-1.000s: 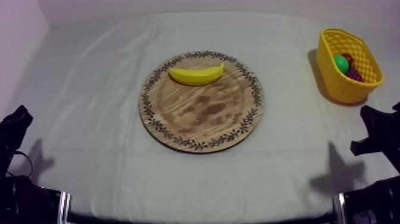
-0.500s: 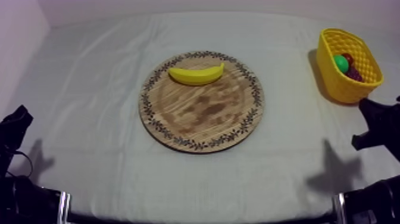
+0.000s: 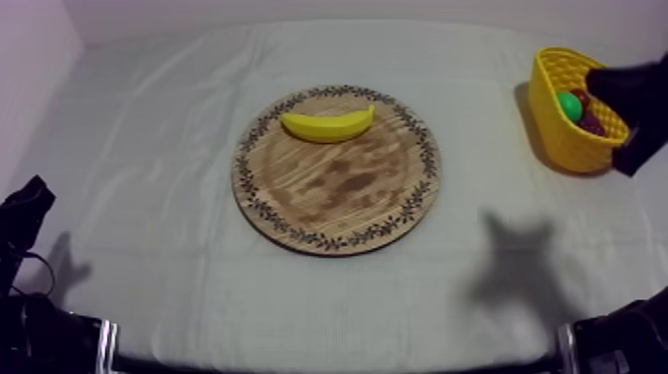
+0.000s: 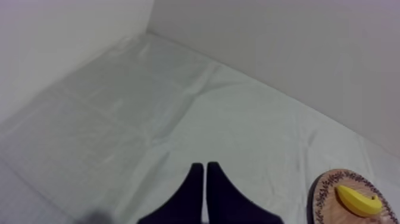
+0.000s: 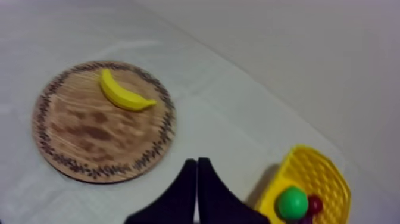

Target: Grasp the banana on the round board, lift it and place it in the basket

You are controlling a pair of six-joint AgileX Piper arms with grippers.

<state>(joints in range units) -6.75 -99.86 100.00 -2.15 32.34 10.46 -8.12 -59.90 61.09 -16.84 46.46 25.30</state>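
L gripper (image 4: 205, 170) is resting at the table's near left, fingers lying together, empty. Wooden board (image 3: 338, 199) is sitting mid-table, w/ banana (image 3: 327, 123) lying on its far half, long axis running side to side. R gripper (image 5: 197, 164), also pressed narrow, is hovering by yellow basket (image 3: 557, 134), banana lying toward table centre from it.

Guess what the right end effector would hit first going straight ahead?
Probably bare cloth: the right end effector points between the wooden board and the yellow basket. Depth unclear.
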